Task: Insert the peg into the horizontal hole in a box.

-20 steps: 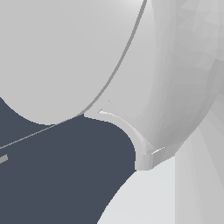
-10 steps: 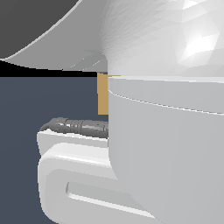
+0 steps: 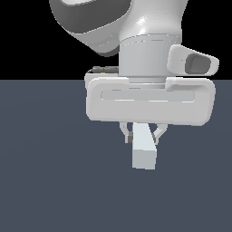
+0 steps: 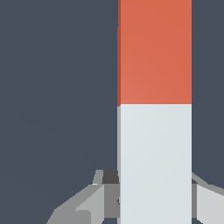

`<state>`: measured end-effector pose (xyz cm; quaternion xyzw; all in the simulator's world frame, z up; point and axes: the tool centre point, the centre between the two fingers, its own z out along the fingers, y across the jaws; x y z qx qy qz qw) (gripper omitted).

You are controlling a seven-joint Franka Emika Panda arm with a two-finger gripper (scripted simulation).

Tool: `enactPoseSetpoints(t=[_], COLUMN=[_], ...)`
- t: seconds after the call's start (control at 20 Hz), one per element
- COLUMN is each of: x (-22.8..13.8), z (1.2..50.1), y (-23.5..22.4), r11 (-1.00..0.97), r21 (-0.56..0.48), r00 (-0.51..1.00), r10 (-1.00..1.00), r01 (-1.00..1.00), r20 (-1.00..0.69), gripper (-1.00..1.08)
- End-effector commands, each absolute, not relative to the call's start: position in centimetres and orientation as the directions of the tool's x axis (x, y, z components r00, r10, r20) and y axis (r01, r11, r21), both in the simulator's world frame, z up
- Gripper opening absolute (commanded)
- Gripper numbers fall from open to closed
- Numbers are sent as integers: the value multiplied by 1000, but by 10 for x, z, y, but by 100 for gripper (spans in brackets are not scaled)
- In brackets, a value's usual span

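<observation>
Step in hand: carrying the peg (image 4: 154, 109); the grasp looks made, and the approach to the hole is judged not yet begun, since neither box nor hole shows in either current view.

Gripper: the gripper (image 3: 142, 135) sits just below the centre of the exterior view, under the broad pale hand body. Its two fingers stand close on either side of the peg, so it appears clamped on the bar.

Peg in the exterior view: a pale block end pokes out below the fingers toward the lower centre of the frame, with a sliver of orange-red showing between the fingers at its top.

Peg in the wrist view: it fills the centre-right of the frame as a tall bar, orange-red in the upper half and pale grey-white in the lower half, with the grey fingers (image 4: 87, 203) flanking the pale part at the bottom edge.

Surface: a plain dark slate floor (image 3: 45, 181) lies behind and below the peg; whether the peg touches it cannot be told.

Next move: it calls for bringing the box into view, turning the bar level with the hole's axis, then lining its end squarely on the opening before pushing. The fit is likely tight.

Writing: no brands, labels or lettering can be read anywhere.
</observation>
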<state>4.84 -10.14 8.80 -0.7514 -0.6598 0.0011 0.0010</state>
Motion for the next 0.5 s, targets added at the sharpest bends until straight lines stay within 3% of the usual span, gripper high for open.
enactPoseSetpoints(t=[0.0,0.45], x=[49,46], z=[102,141], y=[-65,46], r11=[-109,-48], r21=[0,0], r00=[109,48], r10=[994,999], r01=[994,999], r20=[-1,-1], gripper=[-100,-100])
